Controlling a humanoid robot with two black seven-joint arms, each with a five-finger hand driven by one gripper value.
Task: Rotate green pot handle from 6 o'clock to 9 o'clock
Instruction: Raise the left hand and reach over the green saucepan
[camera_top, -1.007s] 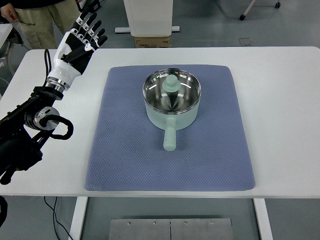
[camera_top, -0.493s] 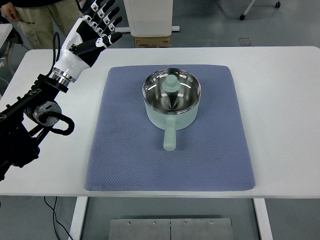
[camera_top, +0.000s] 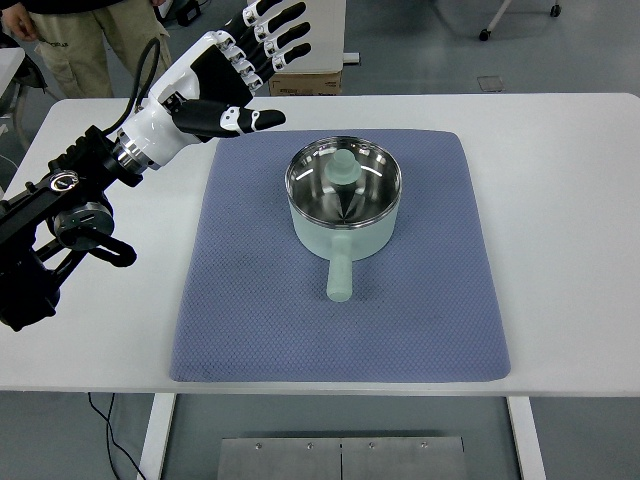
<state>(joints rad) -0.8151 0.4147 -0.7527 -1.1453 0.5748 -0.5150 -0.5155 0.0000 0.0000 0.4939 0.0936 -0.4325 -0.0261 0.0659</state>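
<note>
White table (camera_top: 570, 200) on grey floor, person standing past its far-left corner | blue-grey quilted mat (camera_top: 250, 300) mid-table | pale green steel-lined pot (camera_top: 344, 200) on mat's far half, handle (camera_top: 340, 276) toward near edge (six o'clock) | left hand (camera_top: 225, 75) spread, empty, now nearer the pot above mat's far-left corner.

A single top view looks down steeply from the robot's own side, facing away from it across the white worktop (camera_top: 570, 200) toward the far floor. It stands far enough back to take in the whole blue mat (camera_top: 260, 300), the worktop's near edge with its frame below, and the far part of the left side edge. No second view shares the scene.
</note>
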